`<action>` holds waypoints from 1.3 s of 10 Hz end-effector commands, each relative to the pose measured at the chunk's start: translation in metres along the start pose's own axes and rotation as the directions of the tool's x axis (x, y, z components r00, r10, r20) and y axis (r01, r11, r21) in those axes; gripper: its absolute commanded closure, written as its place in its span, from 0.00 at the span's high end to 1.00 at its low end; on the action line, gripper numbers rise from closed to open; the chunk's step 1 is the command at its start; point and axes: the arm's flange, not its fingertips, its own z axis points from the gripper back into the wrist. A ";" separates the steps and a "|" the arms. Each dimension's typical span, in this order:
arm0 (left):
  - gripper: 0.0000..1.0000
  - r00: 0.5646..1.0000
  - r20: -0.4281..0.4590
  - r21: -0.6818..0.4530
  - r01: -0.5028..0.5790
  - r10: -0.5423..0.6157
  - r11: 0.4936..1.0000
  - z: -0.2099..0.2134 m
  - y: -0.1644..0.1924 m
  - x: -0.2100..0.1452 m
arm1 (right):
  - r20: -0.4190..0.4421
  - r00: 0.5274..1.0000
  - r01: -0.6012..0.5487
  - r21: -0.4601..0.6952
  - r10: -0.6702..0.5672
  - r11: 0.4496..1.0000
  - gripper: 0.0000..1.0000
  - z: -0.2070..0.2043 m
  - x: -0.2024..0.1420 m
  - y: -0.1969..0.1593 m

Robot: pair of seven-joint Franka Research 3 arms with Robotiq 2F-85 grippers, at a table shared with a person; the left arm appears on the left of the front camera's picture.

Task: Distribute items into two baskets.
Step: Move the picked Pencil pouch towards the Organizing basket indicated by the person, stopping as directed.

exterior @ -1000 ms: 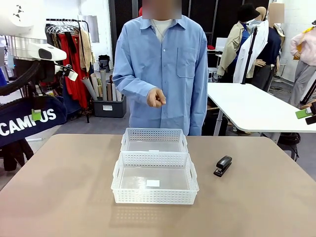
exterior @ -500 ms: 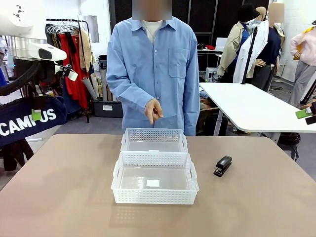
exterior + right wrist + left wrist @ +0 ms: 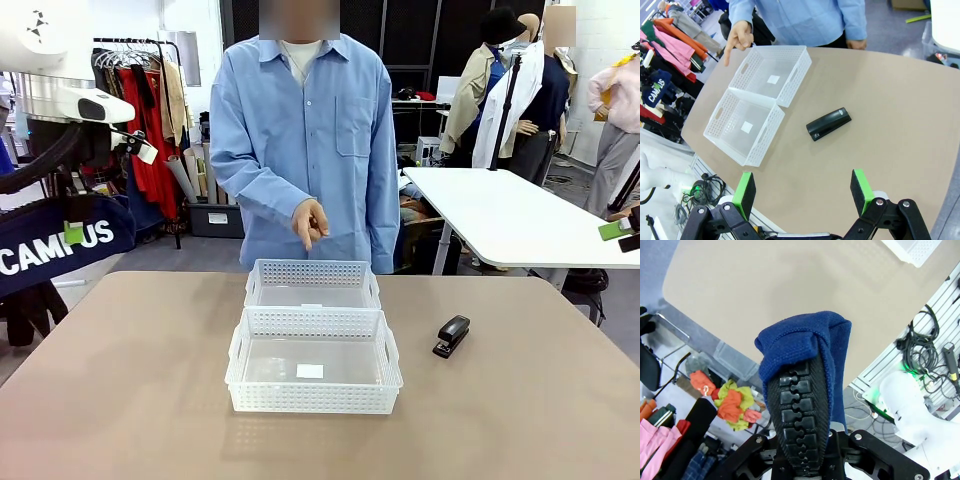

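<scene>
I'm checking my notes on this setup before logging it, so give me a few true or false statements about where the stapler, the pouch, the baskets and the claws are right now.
1. The stapler lies inside the near basket. False: it lies on the table, to that basket's right.
2. The left claw is shut on the pouch. True.
3. The right claw is open and holds nothing. True.
4. The person's hand grips the rim of the far basket. False: it points a finger downward above that basket without touching it.
</scene>
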 end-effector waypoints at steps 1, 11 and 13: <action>0.00 1.000 -0.003 -0.001 -0.007 0.007 1.000 0.001 -0.001 -0.002 | 0.026 1.000 -0.006 0.024 0.005 1.000 1.00 0.000 0.002 -0.001; 0.00 0.963 0.063 -0.002 0.262 -0.262 0.965 0.005 -0.042 0.045 | 0.026 1.000 -0.006 0.024 0.005 1.000 1.00 0.000 0.002 -0.001; 0.00 0.921 0.055 0.004 0.386 -0.385 0.923 0.000 -0.065 0.056 | 0.026 1.000 -0.006 0.024 0.005 1.000 1.00 0.000 0.002 -0.001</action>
